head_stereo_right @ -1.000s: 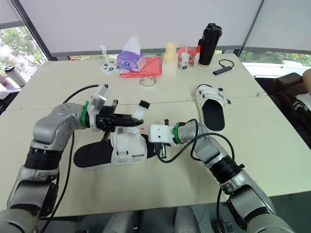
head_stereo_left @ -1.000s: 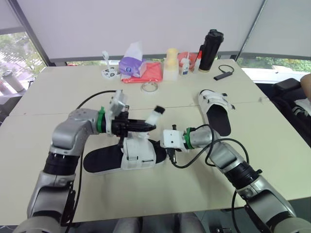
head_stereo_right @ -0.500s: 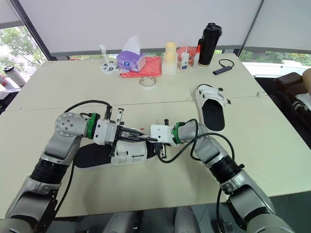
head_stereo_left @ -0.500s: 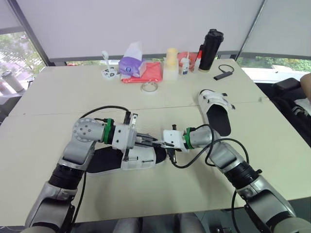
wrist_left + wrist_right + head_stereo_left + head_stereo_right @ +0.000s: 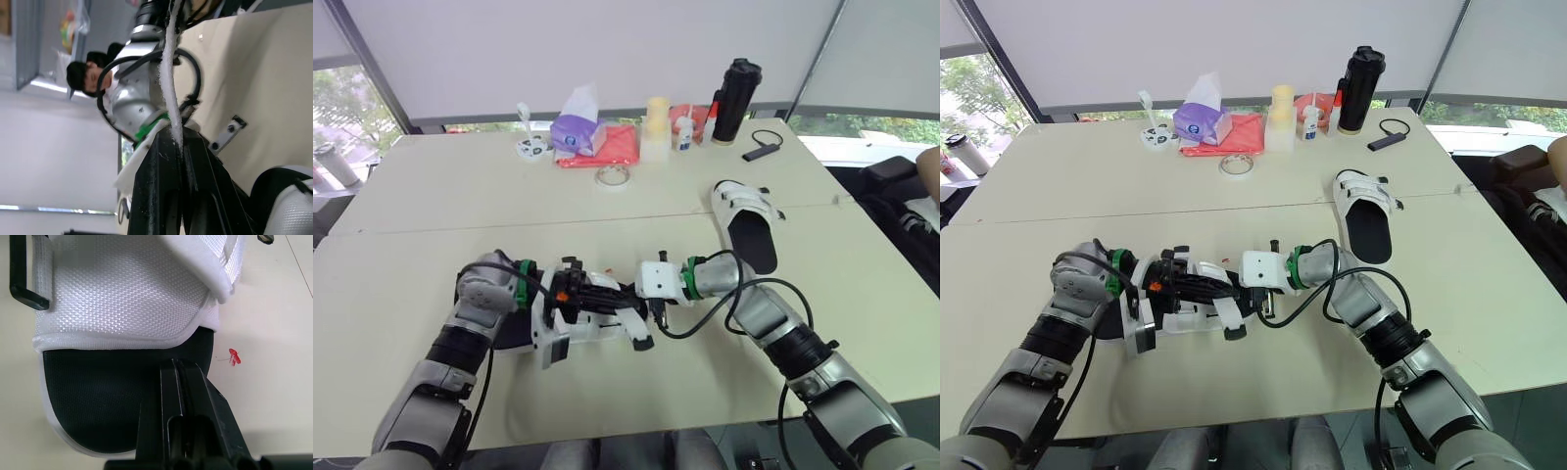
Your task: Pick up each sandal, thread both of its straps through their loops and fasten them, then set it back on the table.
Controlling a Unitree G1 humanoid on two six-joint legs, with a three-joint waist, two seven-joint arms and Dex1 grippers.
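A white sandal with a black footbed [image 5: 590, 323] lies near the table's front edge, under my left wrist. My left gripper [image 5: 615, 291] is over it, shut on one of its white straps [image 5: 168, 73]. The strap's free end [image 5: 640, 339] hangs toward the front edge. My right gripper [image 5: 180, 369] is shut, its fingers [image 5: 656, 305] lying on the black footbed at the toe. The second sandal [image 5: 748, 221] lies flat at the right, with both of its straps across it and both grippers away from it.
Along the far edge stand a purple tissue pack [image 5: 577, 128], a red cloth [image 5: 613, 147], a tape roll [image 5: 614, 175], a yellow cup stack [image 5: 657, 123], a small white bottle [image 5: 686, 133] and a black bottle [image 5: 736, 99]. A black device with a cable [image 5: 764, 148] lies at the far right.
My left arm has come down a little and turned its wrist, carrying the strap down across the sandal toward the front. My right arm has stayed put.
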